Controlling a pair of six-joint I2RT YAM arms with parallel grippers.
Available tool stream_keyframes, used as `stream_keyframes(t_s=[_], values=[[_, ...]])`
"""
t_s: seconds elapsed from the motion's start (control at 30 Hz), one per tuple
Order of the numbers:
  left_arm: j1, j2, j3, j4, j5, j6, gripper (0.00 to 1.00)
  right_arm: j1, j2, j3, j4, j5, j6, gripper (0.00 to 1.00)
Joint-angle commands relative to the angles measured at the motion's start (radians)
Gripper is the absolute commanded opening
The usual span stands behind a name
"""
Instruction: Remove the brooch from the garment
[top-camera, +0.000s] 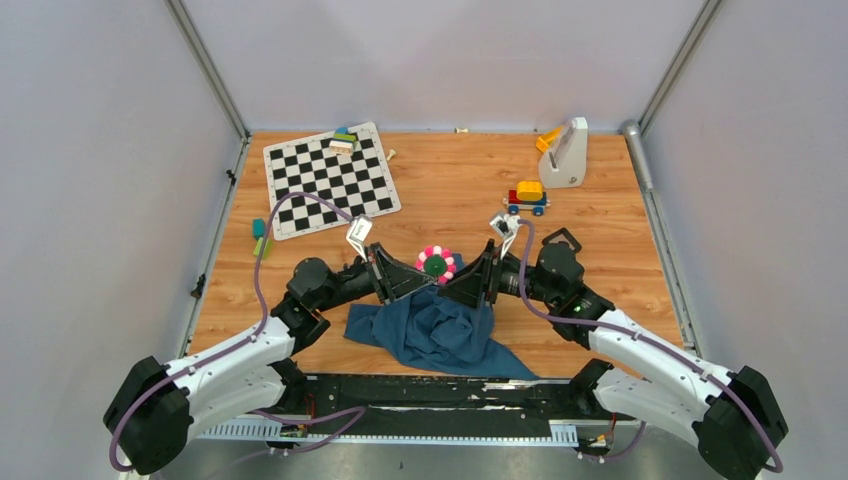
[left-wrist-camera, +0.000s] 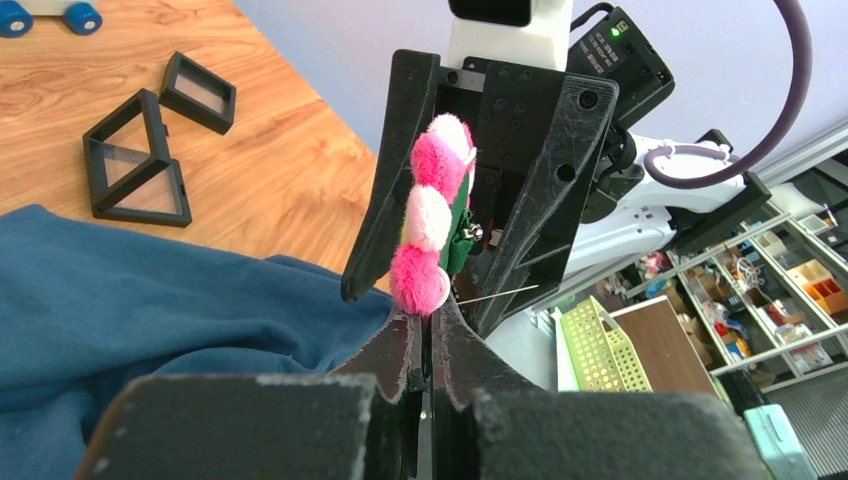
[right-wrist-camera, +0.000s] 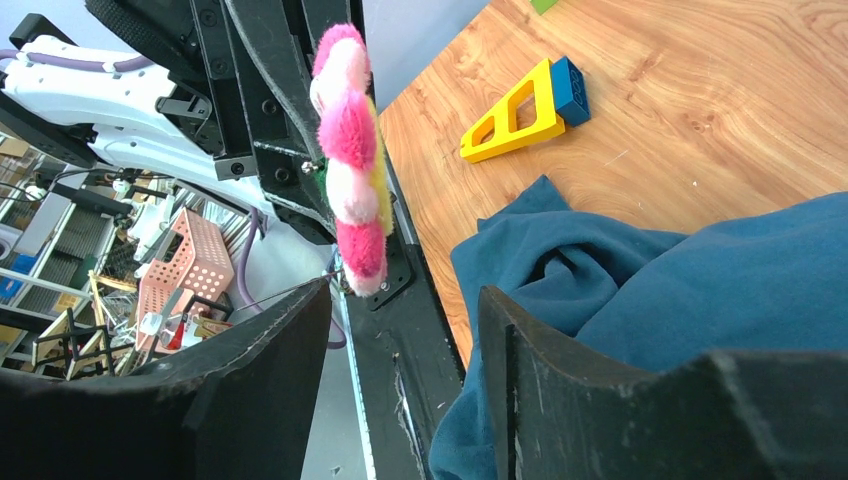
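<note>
Wooden table (top-camera: 450, 190) — garment (top-camera: 435, 335), chessboard (top-camera: 330, 180), toy car (top-camera: 527, 197)

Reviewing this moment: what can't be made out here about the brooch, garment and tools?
- Top external: whether the brooch touches the garment; the left tool and right tool crowd it and it is small.
- Left wrist: the brooch's centre, seen edge-on; the garment's left part, cut off by the frame edge.
- Right wrist: where the left tool pinches the brooch, hidden behind its petals.

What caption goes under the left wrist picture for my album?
Left gripper pinches the pink-and-white brooch beside the blue garment.
</note>
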Motion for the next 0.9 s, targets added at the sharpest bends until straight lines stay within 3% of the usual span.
stream_keyframes(t_s=[0.0, 0.67, 0.87], values=[[0.004, 0.004, 0.01, 0.039, 0.018, -0.003, 0.0, 0.003, 0.007, 0.045, 0.058, 0.003, -0.003, 0.56], [0.004, 0.028, 0.007, 0.07, 0.073, -0.032, 0.0, 0.002, 0.068, 0.085, 0.074, -0.005, 0.022, 0.5], [0.004, 0.025, 0.005, 0.059, 0.051, -0.046, 0.0, 0.002, 0.048, 0.069, 0.094, -0.045, 0.015, 0.6]])
